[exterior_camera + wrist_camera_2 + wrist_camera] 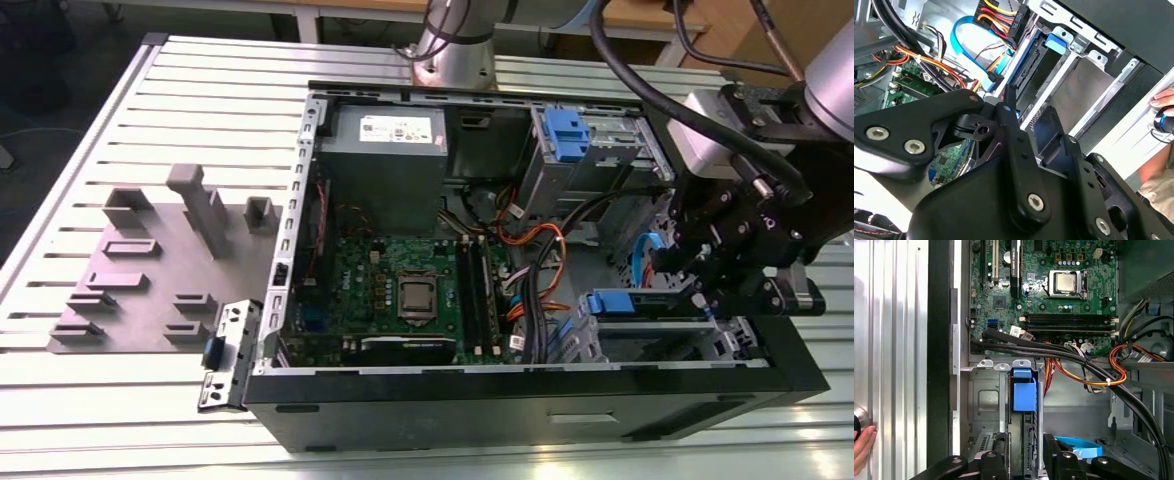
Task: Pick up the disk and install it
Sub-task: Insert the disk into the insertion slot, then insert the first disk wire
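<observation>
**Finding:** The disk (1024, 395) stands on edge in a slot of the drive cage (985, 405). The cage sits at a front corner of the open computer case (534, 405) on the counter (120, 120). The disk's blue carrier tab points toward the motherboard (1054, 270). My claw (1025, 462) sits astride the disk's opposite end. I cannot tell whether it is clamped on the disk or released, nor how deep the disk is seated.

**Assessment:** The step in hand appears to be seating the disk. Done well, that means holding the disk square to the cage rails and pressing straight along the slot, never sideways. The cable bundle (1089, 372) runs just beside the cage and must be kept out of the slot. A person's hand (863, 446) rests on the counter outside the case, well apart from the cage.
</observation>
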`<act>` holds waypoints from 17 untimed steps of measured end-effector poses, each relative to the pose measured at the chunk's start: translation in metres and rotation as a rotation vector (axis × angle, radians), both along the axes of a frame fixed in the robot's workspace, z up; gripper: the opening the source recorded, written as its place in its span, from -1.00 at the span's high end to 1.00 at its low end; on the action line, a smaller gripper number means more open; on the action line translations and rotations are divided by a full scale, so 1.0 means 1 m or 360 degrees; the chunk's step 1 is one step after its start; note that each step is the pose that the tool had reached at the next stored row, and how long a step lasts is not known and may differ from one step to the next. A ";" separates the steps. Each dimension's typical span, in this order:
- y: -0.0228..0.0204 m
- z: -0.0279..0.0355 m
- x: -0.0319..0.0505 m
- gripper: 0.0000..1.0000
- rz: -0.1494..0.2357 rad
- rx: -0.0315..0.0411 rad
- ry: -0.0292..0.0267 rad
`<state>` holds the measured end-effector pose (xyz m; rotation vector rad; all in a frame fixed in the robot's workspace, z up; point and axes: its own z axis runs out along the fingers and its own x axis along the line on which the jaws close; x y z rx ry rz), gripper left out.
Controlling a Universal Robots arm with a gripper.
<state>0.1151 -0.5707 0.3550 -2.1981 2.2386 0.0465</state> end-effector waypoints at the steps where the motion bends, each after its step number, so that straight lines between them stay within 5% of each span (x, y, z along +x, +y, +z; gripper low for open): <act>1: 0.0001 0.0000 0.0000 0.15 0.0000 0.0000 0.00000; 17: 0.0008 0.0002 0.0000 0.15 0.0000 0.0002 0.00000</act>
